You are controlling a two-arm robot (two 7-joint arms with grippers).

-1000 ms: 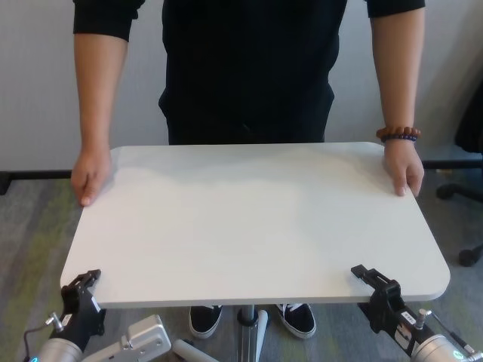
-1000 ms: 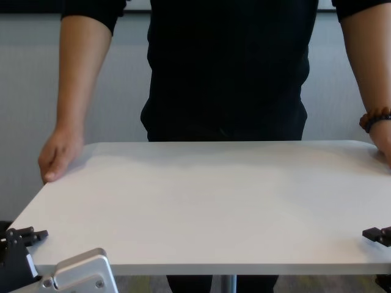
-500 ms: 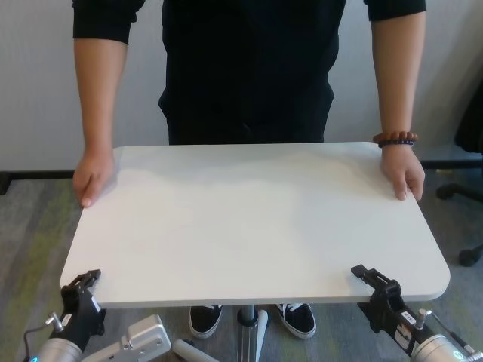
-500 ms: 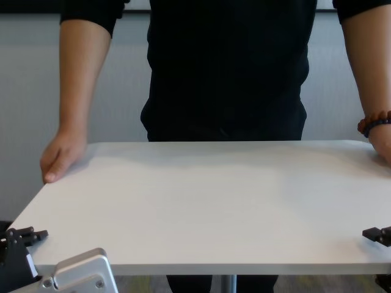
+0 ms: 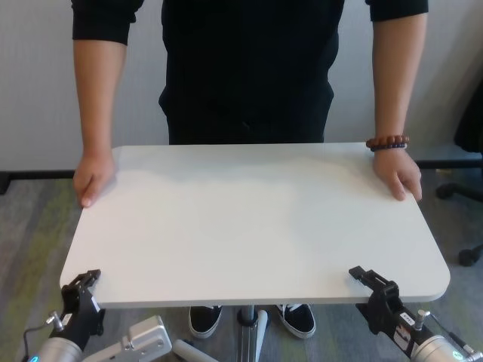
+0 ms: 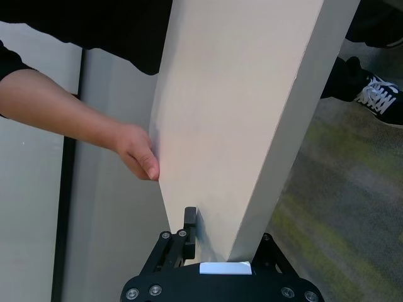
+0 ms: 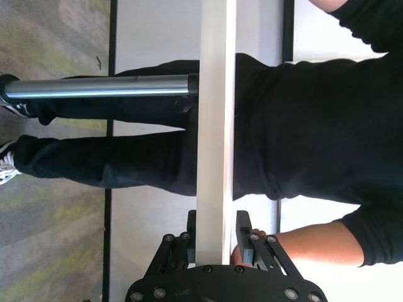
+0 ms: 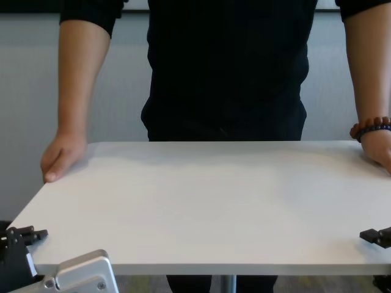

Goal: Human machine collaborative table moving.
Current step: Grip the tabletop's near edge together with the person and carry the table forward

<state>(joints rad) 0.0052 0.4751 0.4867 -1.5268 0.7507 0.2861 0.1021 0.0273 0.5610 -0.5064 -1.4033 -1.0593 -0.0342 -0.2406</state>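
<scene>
The white table (image 5: 249, 219) stands between me and the human (image 5: 249, 68), who wears a black shirt. The human's hands rest on the far corners, one at the left (image 5: 92, 177) and one with a bead bracelet (image 5: 387, 142) at the right. My left gripper (image 5: 81, 290) is shut on the table's near left edge, as the left wrist view (image 6: 223, 245) shows. My right gripper (image 5: 371, 288) is shut on the near right edge, with the tabletop (image 7: 214, 126) clamped between its fingers (image 7: 244, 239). The silver centre pole (image 7: 101, 87) shows beneath the top.
An office chair base (image 5: 464, 188) stands on the floor at the far right. Grey-green carpet (image 5: 30, 226) lies all around. A pale wall (image 5: 30, 90) runs behind the human. The human's white-soled shoes (image 5: 298, 320) are under the table near the pole.
The human's braceleted hand has shifted slightly inward along the far right corner. My right gripper has moved very slightly. The table and my left gripper hold the same place.
</scene>
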